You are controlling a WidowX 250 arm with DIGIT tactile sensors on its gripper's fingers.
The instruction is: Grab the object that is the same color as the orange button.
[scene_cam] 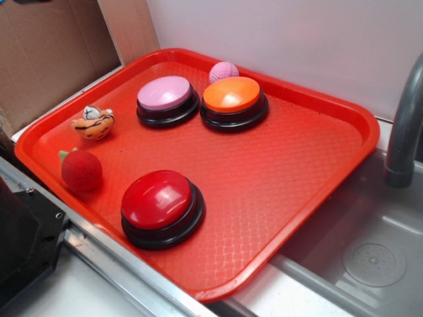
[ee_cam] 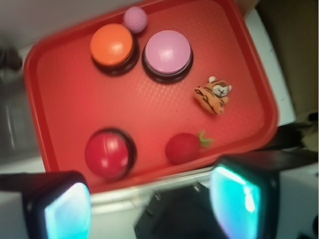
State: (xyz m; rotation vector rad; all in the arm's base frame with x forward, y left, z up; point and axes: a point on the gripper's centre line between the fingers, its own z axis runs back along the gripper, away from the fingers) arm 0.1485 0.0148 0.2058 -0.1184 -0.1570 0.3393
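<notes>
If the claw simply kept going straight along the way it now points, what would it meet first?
Probably the near rim of the red tray, between the red button and the red fuzzy ball. The open claw is empty; depth is unclear.

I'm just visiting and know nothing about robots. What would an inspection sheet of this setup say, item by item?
Surface: red tray, textured, resting beside a metal sink.
Job's things: orange tiger toy lying near the tray's edge; orange button beside the pink button.
Clutter: red button, red fuzzy strawberry ball, pink dimpled ball behind the orange button.
Gripper: gripper open, empty, above the tray's edge, touching nothing.
Cables: nothing seen.
Surroundings: cardboard, white wall, grey faucet.
</notes>
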